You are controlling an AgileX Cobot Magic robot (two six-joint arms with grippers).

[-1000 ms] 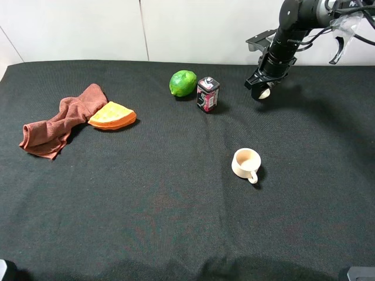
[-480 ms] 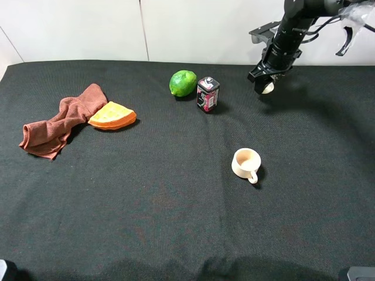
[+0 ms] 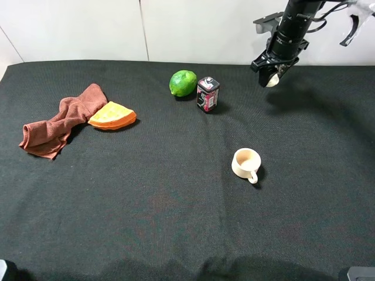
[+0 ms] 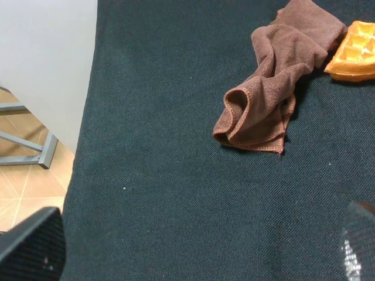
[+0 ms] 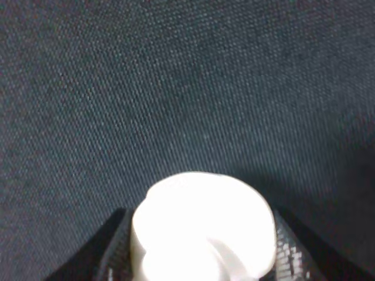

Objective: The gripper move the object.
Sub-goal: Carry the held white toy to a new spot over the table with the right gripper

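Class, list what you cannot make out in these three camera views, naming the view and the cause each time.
Right wrist view: the object is glared white, and its lower part is cut by the frame edge.
Exterior high view: the right gripper covers most of it; the small can has print too small to read.
Left wrist view: the left gripper's fingers are blurred and cut off at the corners.
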